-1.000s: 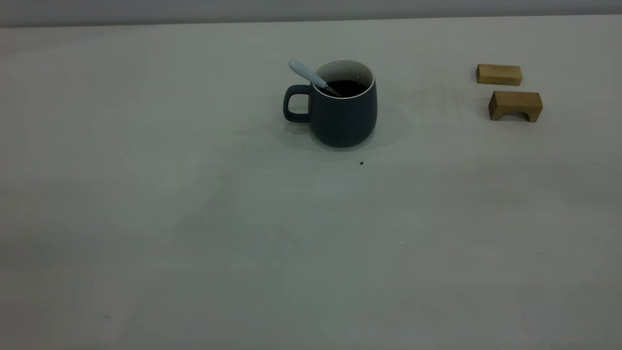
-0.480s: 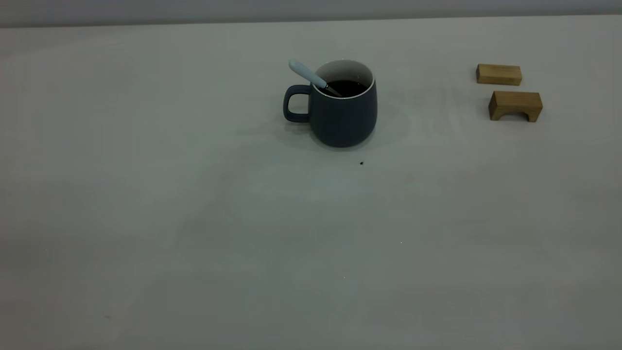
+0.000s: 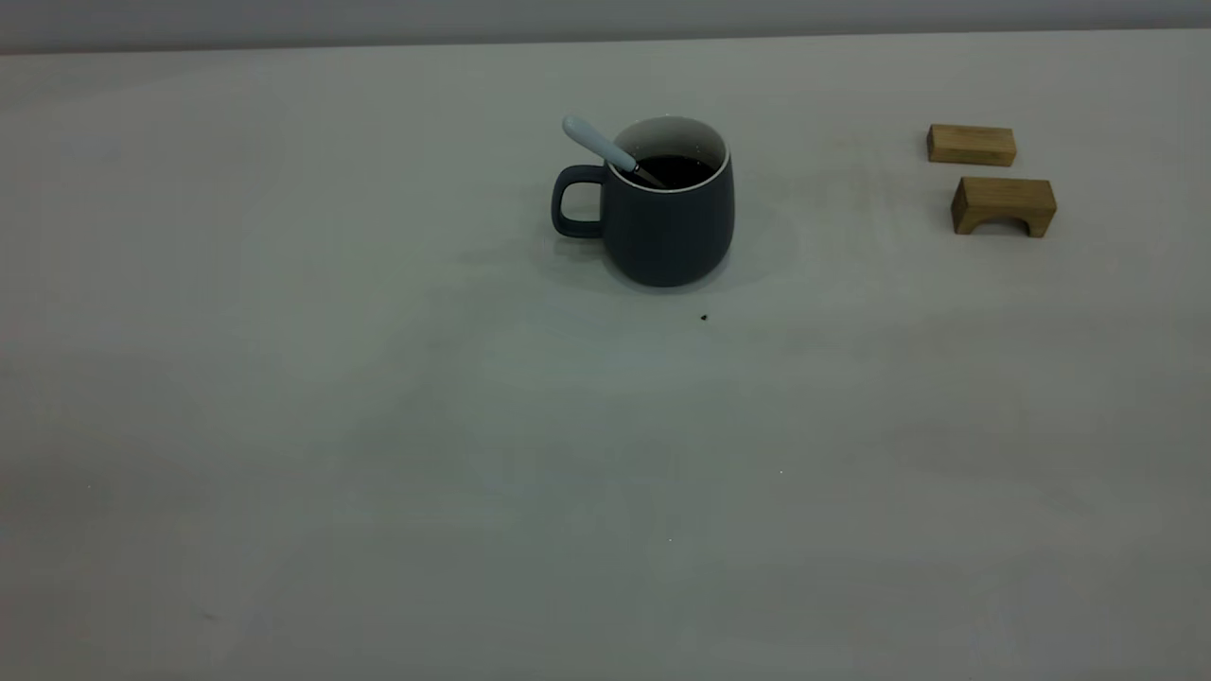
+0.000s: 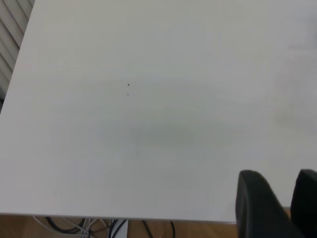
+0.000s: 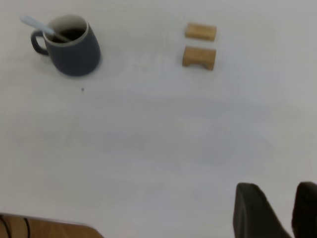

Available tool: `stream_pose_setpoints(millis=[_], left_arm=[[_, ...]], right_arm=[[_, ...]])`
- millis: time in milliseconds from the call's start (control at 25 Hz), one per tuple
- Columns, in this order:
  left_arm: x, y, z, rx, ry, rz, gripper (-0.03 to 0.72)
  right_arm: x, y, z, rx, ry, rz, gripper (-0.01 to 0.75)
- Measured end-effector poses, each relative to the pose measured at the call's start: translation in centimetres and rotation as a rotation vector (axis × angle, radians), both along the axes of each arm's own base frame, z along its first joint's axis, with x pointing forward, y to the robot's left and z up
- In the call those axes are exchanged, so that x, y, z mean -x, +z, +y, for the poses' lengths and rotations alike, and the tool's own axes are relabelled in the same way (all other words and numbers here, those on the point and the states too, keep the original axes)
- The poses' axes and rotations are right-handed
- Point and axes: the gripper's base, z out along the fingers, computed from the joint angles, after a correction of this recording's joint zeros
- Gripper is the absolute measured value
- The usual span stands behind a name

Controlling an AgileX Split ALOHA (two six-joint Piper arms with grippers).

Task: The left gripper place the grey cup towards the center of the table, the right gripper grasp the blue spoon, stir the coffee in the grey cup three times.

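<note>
Exterior view shows the blue spoon (image 3: 600, 145) leaning in the grey cup (image 3: 662, 213); neither arm appears. My wrist views show both grippers, left gripper (image 4: 279, 198) and right gripper (image 5: 277, 208), fingers spread.

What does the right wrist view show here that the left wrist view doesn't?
Only the right wrist view shows the grey cup with the blue spoon leaning in its coffee, two wooden blocks and the right gripper, open. Only the left wrist view shows the left gripper, open. Both show the bare table and cables below the table edge.
</note>
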Motion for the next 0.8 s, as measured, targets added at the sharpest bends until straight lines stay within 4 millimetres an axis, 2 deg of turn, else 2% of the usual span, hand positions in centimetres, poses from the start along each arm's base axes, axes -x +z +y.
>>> stream_pose_setpoints(millis=[800], left_arm=[[0.00,0.00,0.00,0.000,0.000,0.000,0.243]], right_arm=[[-0.04,-0.04,-0.59,0.008,-0.073,0.002,0.238]])
